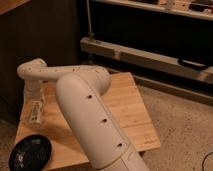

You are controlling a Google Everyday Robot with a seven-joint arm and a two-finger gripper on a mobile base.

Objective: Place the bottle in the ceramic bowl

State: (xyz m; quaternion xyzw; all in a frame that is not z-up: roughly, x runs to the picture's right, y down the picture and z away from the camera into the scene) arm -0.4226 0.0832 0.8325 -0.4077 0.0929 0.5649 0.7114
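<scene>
My gripper (pixel 34 96) is just above the bottle (pixel 36 113), which is lying on its side near the left edge of the table (pixel 125 107). I cannot tell if it grips the bottle. With a weak hold, the bottle may slip and miss the ceramic bowl (pixel 30 152) nearby.

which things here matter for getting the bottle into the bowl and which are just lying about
For the job:
- small white plastic bottle with pale label, near the table's left edge
- shallow round glossy black bowl, at the front left corner
- tool, down at the bottle

Just about:
- light wooden table
- grey metal rail behind
- black loop on that rail
</scene>
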